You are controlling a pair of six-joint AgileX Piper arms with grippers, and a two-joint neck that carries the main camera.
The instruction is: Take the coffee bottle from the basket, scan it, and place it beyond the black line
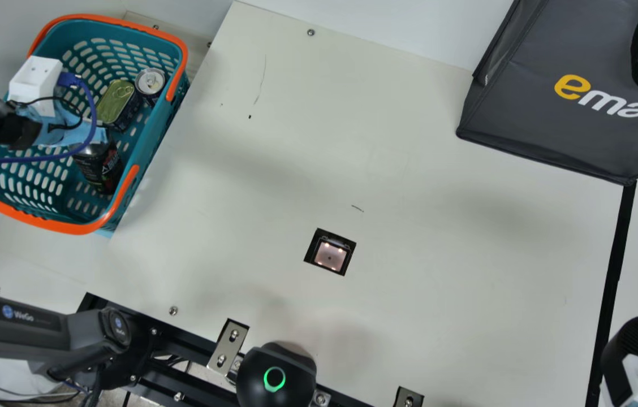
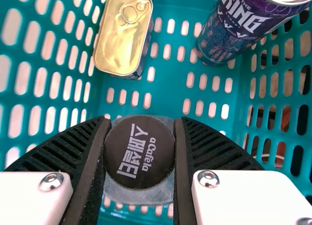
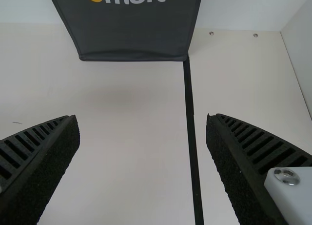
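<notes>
Coffee bottle [image 1: 99,168] is in the basket [image 1: 149,133], so we are near the start of the job. Our left pincer [image 2: 141,121] is squeezed on its round, dark cap [image 2: 140,152], with 1 finger touching each side. It looks like a good hold, but we cannot tell how firm it is. A gold tin [image 1: 116,102] and a drink can [image 1: 150,82] are in the basket too.

We think the grabbing part is done, or almost done. We count 3 jobs left to do. We need to lift the bottle up and out. Then we need to show its code to the scanner [image 1: 330,255], the little lit window in the desk [image 1: 421,158]. Then we need to set it down past the black line [image 1: 616,249], on the side away from the scanner.

Our right pincer [image 3: 142,118] is spread wide with nothing in it. It is above the desk, near the black line. We may want it to help with the last part.
</notes>
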